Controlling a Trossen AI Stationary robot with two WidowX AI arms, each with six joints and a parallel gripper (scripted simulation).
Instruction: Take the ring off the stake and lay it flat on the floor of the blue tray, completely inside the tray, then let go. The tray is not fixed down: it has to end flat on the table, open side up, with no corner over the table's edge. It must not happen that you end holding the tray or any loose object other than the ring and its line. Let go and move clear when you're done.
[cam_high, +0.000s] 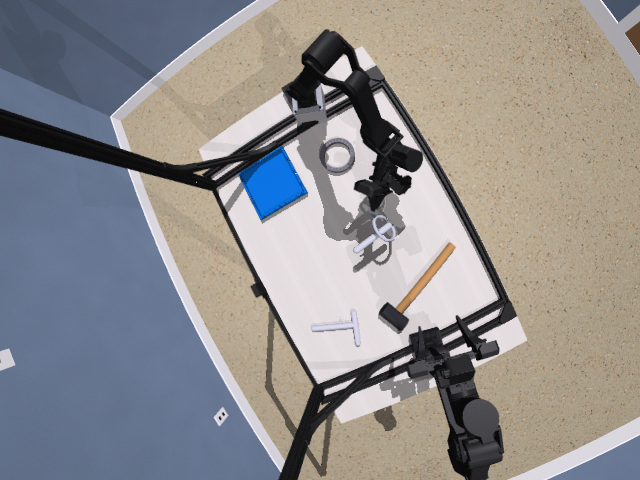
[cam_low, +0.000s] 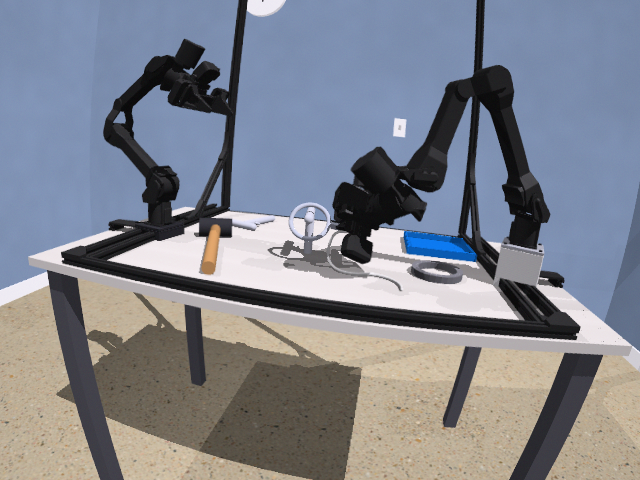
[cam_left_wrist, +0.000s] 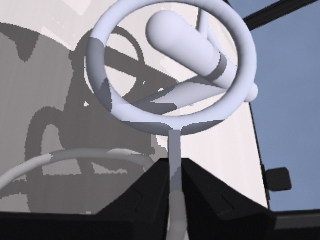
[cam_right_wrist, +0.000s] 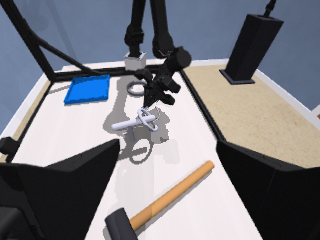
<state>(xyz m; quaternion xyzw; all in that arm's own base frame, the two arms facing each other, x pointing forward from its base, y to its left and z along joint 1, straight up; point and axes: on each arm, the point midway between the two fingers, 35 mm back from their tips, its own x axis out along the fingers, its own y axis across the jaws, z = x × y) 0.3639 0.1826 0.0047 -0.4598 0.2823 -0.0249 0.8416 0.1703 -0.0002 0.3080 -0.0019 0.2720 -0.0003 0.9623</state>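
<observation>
One hammer (cam_high: 426, 279) (cam_low: 210, 250) (cam_right_wrist: 172, 195) lies between the left hand (cam_high: 373, 206) (cam_low: 334, 226) (cam_left_wrist: 174, 162) (cam_right_wrist: 144, 108), closed on the stemmed ring (cam_high: 374, 225) (cam_low: 291, 221) (cam_left_wrist: 96, 65) (cam_right_wrist: 156, 128), and the wide-open, empty right hand (cam_high: 439, 322) (cam_low: 221, 111) (cam_right_wrist: 168, 142).

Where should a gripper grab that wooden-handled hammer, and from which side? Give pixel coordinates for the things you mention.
Grip mid-handle on the wooden-handled hammer (cam_high: 426, 277) (cam_low: 210, 250) (cam_right_wrist: 172, 195), coming from above with the fingers astride it: it lies flat, its handle slim and straight. Slightly nearer the dark head should balance better.

Both arms are matte black, with chunky angular joints, rounded cylindrical housings and slim links. One, at upper right of the exterior frame, has a pale grey block base (cam_low: 518, 264); each hand (cam_high: 373, 205) (cam_left_wrist: 174, 165) (cam_right_wrist: 169, 145) has black, tapering fingers.
</observation>
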